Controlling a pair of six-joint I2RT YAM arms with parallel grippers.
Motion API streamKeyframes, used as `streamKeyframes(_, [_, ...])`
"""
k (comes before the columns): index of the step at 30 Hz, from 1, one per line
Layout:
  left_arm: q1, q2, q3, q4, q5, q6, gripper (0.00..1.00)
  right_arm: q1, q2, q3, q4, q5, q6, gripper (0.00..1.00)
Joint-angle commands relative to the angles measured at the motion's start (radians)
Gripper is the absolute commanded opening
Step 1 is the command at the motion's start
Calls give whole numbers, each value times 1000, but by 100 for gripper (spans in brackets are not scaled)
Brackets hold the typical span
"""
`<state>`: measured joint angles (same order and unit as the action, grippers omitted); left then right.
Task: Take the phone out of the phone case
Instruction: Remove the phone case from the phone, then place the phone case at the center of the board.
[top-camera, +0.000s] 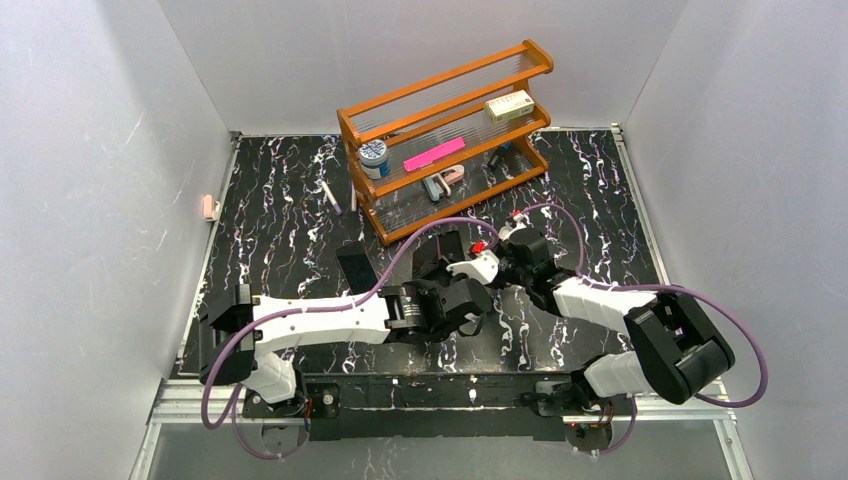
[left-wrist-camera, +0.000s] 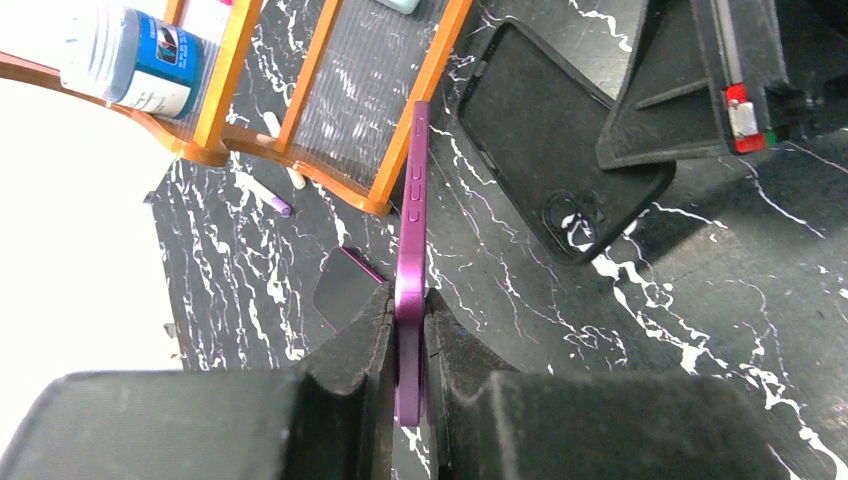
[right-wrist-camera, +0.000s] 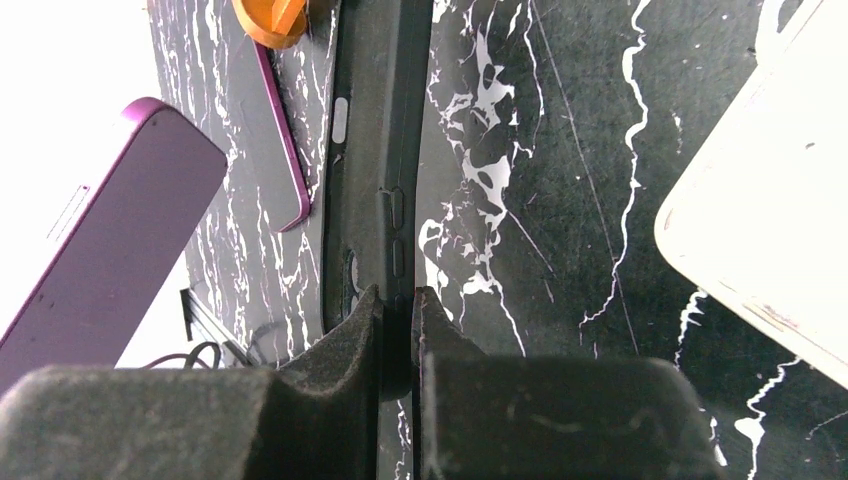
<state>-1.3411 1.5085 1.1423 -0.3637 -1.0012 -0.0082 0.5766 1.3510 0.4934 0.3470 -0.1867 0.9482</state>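
The purple phone (left-wrist-camera: 412, 200) stands edge-on, out of its case, with my left gripper (left-wrist-camera: 408, 300) shut on its lower end. It also shows in the right wrist view as a purple slab (right-wrist-camera: 100, 240) at the left. The black phone case (left-wrist-camera: 545, 140) is empty, its camera cut-out facing the left wrist view. My right gripper (right-wrist-camera: 397, 300) is shut on the edge of the phone case (right-wrist-camera: 385, 120), which hangs just above the table. The two grippers are close together at the table's middle (top-camera: 470, 265), the phone and case apart.
An orange wooden rack (top-camera: 445, 140) stands at the back with a jar (top-camera: 373, 153), a pink strip (top-camera: 433, 154) and a small box (top-camera: 508, 105). A dark flat slab with a purple edge (top-camera: 354, 266) lies on the black marbled table. A small marker (top-camera: 330, 197) lies left of the rack.
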Motion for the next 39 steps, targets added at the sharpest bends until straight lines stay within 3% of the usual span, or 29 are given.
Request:
streamKeyframes(1, [2, -91, -3, 2, -45, -18, 0, -3, -6, 9, 51, 104, 15, 1])
streamKeyframes(7, [32, -95, -83, -6, -54, -36, 0, -5, 10, -20, 83, 228, 108, 1])
streamKeyframes(18, [57, -50, -185, 52, -19, -59, 0, -8, 127, -47, 144, 290, 252, 1])
streamKeyframes(23, [57, -14, -176, 65, 4, -66, 0, -9, 67, -117, 83, 398, 282, 1])
streamKeyframes(30, [57, 48, -158, 60, -5, -80, 0, -17, -18, -166, 4, 458, 264, 23])
streamKeyframes(36, [57, 96, -149, 29, -34, -97, 0, -17, -32, -144, -5, 385, 196, 45])
streamKeyframes(39, [57, 125, -149, 23, -37, -104, 0, -18, -46, -128, -33, 352, 159, 50])
